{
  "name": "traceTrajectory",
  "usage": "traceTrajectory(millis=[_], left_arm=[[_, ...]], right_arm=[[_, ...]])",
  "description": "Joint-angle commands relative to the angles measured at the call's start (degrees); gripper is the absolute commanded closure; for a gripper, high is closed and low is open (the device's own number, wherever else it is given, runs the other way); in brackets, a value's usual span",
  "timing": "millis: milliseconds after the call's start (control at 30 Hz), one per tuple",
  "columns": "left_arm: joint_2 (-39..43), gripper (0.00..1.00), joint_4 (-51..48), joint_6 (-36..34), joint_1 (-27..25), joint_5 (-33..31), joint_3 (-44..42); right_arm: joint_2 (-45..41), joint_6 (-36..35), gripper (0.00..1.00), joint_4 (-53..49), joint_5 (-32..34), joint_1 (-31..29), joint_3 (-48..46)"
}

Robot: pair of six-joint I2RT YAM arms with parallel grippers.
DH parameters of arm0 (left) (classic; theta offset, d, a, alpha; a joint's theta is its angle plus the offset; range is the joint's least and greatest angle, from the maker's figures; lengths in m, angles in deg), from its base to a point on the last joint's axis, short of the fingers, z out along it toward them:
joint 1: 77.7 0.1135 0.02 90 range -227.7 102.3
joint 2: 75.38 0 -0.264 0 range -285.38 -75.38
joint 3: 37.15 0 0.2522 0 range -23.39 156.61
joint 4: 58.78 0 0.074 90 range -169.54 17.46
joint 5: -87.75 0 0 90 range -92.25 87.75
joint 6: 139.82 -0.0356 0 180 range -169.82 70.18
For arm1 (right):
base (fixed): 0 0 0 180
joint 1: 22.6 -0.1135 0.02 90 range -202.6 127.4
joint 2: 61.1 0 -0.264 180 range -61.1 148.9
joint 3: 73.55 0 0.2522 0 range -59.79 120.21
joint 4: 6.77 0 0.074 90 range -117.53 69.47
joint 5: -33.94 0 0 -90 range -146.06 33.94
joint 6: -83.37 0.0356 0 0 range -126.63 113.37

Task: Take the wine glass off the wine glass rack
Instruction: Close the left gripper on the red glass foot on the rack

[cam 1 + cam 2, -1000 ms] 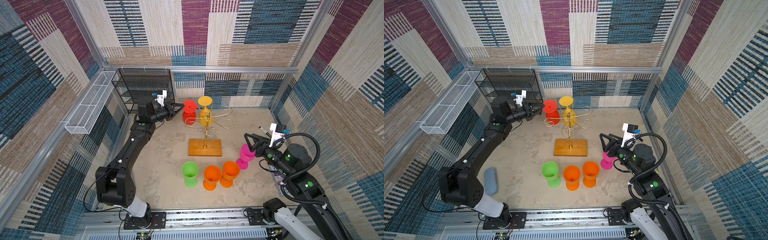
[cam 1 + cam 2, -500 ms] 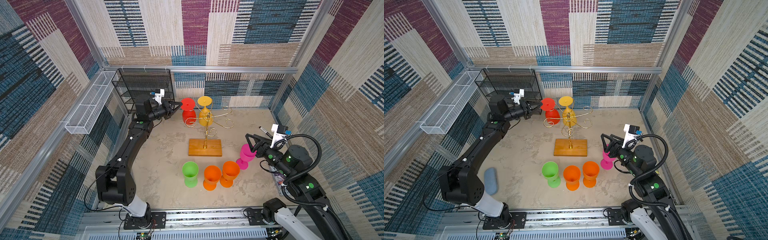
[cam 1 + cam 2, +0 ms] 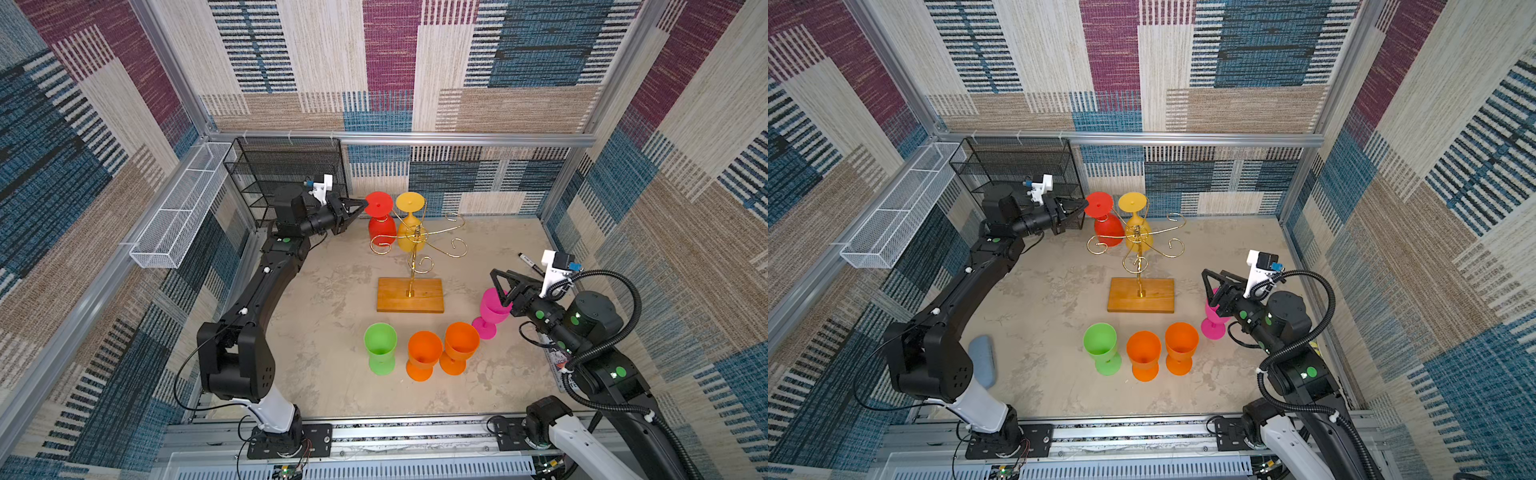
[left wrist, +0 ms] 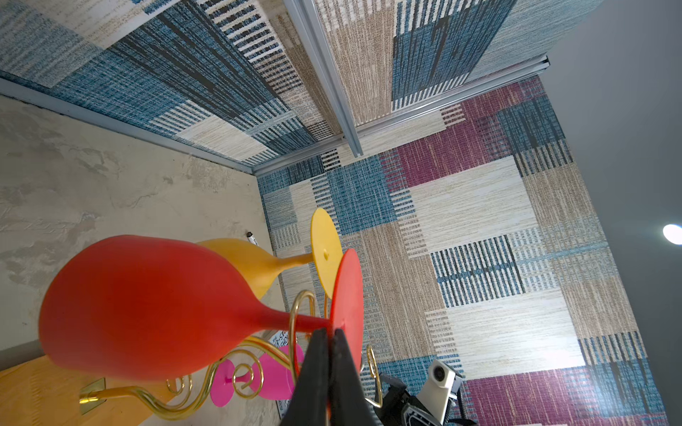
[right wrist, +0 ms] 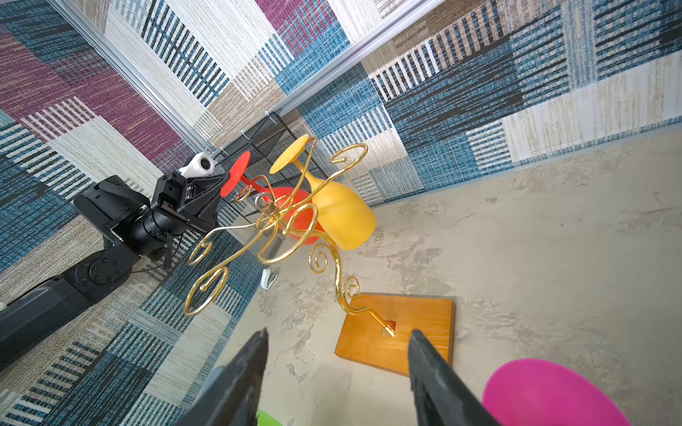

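The left gripper (image 3: 362, 204), fingers pressed together, is pinching the foot rim of the red glass (image 3: 381, 227). That glass is hanging bowl-down, stem upright, on the rack (image 3: 409, 297), just right of this nearer gripper. The right gripper (image 3: 500, 286), spread and empty, is hovering well apart over a pink glass (image 3: 492, 311).

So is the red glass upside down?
Upside down. The red glass hangs in the gold rack, round foot on top, bowl below.

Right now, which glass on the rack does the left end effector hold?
The red glass: the left end effector pinches its foot's rim; the yellow glass beside it hangs untouched.
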Motion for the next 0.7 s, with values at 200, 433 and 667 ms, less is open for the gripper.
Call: traceTrajectory(millis=[200,433,667], left_arm=[[-0.9,1.00,1.3,-0.5,-2.5,1.2,2.0],[1.1,1.00,-1.4,-3.2,-3.5,1.8,0.5],[4.7,1.00,-6.7,-7.1,-3.5,1.0,-1.2]], right_arm=[[0.3,0.1,0.38,1.3,0.4,0.0,-0.3],[0.7,0.1,0.38,1.5,0.3,0.0,-0.4],[0.9,0.3,0.38,2.0,0.0,0.0,-0.8]])
